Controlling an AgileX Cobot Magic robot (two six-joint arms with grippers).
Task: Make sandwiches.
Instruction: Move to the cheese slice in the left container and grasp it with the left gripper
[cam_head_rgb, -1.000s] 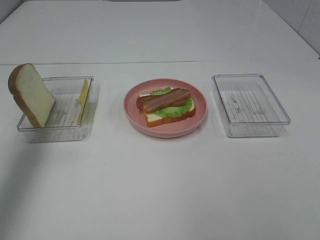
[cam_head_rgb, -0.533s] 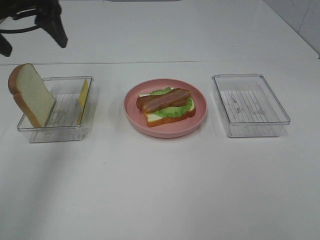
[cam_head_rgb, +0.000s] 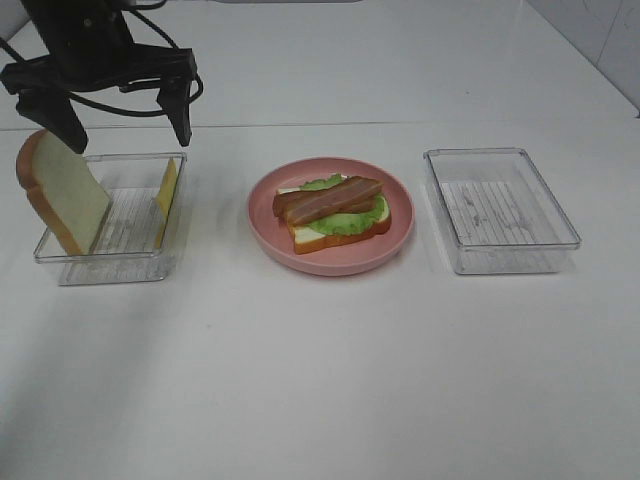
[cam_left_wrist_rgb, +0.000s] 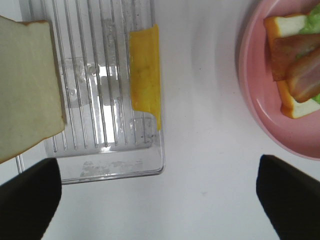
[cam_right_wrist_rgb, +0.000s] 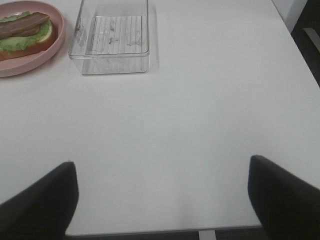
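Note:
A partial sandwich (cam_head_rgb: 332, 208) lies on the round pink plate (cam_head_rgb: 400, 240): a bread slice, a green lettuce leaf (cam_head_rgb: 346, 224) and bacon strips (cam_head_rgb: 327, 198) on top. It also shows in the left wrist view (cam_left_wrist_rgb: 296, 65) and the right wrist view (cam_right_wrist_rgb: 22, 31). A second bread slice (cam_head_rgb: 62, 190) leans upright in the left clear tray (cam_head_rgb: 110, 262), and a yellow cheese slice (cam_head_rgb: 166, 187) leans on that tray's right wall. My left gripper (cam_head_rgb: 115, 110) hangs open above the tray's far edge, empty. My right gripper (cam_right_wrist_rgb: 162, 197) is open and empty, out of the high view.
An empty clear tray (cam_head_rgb: 500, 210) stands right of the plate, also in the right wrist view (cam_right_wrist_rgb: 111, 35). The white table's right edge (cam_right_wrist_rgb: 295, 40) shows in the right wrist view, with dark floor beyond.
My left arm has come in from the upper left and now hangs over the left tray's far edge. The food has not moved.

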